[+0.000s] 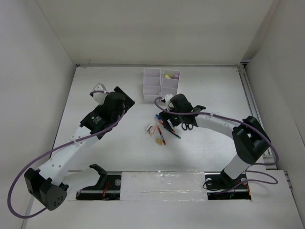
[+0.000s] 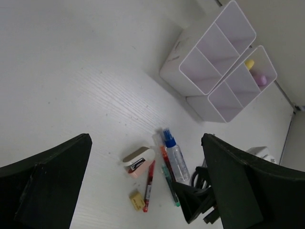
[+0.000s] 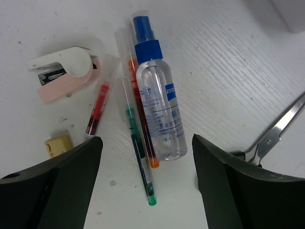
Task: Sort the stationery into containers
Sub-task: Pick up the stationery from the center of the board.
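The stationery lies in a small pile (image 1: 162, 130) on the white table. It holds a clear bottle with a blue cap (image 3: 159, 109), a green pen (image 3: 139, 160), an orange-tipped pen (image 3: 143, 129), a red pen (image 3: 95, 112), a yellow eraser (image 3: 58, 144) and a pink and white stapler (image 3: 64, 71). Scissors (image 3: 276, 131) lie to its right. My right gripper (image 3: 147, 157) hangs open over the pens and bottle, touching none. My left gripper (image 2: 147, 143) stands open, high to the left of the pile. The white divided containers (image 1: 161, 83) hold yellow and purple items (image 1: 171, 75) at the far right end.
The pile sits just in front of the containers (image 2: 209, 71). The right arm (image 1: 219, 124) arches over the scissors (image 1: 187, 126). Walls close the table at the back and both sides. The left arm (image 1: 90, 129) crosses the left half.
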